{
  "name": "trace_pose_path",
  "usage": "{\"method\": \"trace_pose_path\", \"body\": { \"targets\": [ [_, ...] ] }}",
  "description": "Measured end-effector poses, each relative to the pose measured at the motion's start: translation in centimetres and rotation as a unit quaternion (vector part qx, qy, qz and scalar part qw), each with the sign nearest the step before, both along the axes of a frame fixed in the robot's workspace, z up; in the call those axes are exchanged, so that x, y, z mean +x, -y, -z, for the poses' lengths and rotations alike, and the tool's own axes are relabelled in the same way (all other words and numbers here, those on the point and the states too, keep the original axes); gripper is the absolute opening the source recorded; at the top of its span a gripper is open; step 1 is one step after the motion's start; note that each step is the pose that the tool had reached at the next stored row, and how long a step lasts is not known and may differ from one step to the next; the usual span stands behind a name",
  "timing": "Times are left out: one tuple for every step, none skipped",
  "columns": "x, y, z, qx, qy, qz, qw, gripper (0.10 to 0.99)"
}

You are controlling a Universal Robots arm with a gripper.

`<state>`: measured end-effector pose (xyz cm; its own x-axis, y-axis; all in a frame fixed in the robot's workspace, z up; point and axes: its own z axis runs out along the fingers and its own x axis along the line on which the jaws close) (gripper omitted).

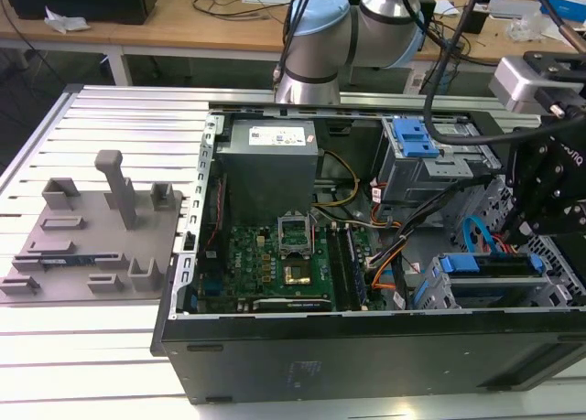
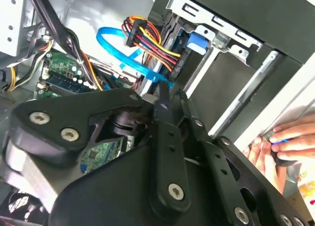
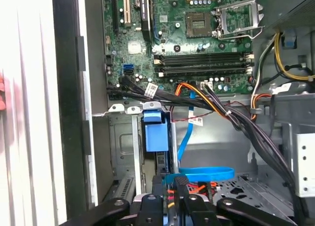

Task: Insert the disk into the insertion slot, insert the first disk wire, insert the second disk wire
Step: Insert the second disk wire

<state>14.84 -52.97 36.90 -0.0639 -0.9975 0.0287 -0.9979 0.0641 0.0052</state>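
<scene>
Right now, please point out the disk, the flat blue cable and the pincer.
disk [image 1: 490, 266]: exterior view, dark top edge inside the blue carrier.
flat blue cable [image 3: 199, 174]: first wrist view, middle of its loop.
pincer [image 3: 170, 181]: first wrist view, between its fingertips.

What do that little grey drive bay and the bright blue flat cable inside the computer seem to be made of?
The drive bay looks like thin bare sheet metal with a dull grey finish: in the first wrist view its walls are folded and punched with holes. The blue flat cable seems to be flexible plastic, glossy and ribbon-like, since it bends in a smooth loop, also seen in the second wrist view. What lies inside it cannot be told.
</scene>
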Motion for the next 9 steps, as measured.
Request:
{"method": "trace_pose_path", "body": {
  "targets": [
    [0.0, -0.04, -0.08, -0.0002, 0.0, 0.0, 1.0, 0.161],
    [0.0, -0.05, -0.08, -0.0002, 0.0, 0.0, 1.0, 0.106],
    [0.0, -0.05, -0.08, -0.0002, 0.0, 0.0, 1.0, 0.106],
    [0.0, -0.05, -0.1, -0.0003, 0.0, 0.0, 1.0, 0.106],
    [0.0, -0.06, -0.09, -0.0003, 0.0, 0.0, 1.0, 0.106],
    [0.0, -0.06, -0.1, -0.0003, 0.0, 0.0, 1.0, 0.106],
    [0.0, -0.07, -0.09, -0.0003, 0.0, 0.0, 1.0, 0.106],
    [0.0, -0.07, -0.09, -0.0003, 0.0, 0.0, 1.0, 0.106],
    [0.0, -0.07, -0.09, -0.0003, 0.0, 0.0, 1.0, 0.106]
  ]
}}
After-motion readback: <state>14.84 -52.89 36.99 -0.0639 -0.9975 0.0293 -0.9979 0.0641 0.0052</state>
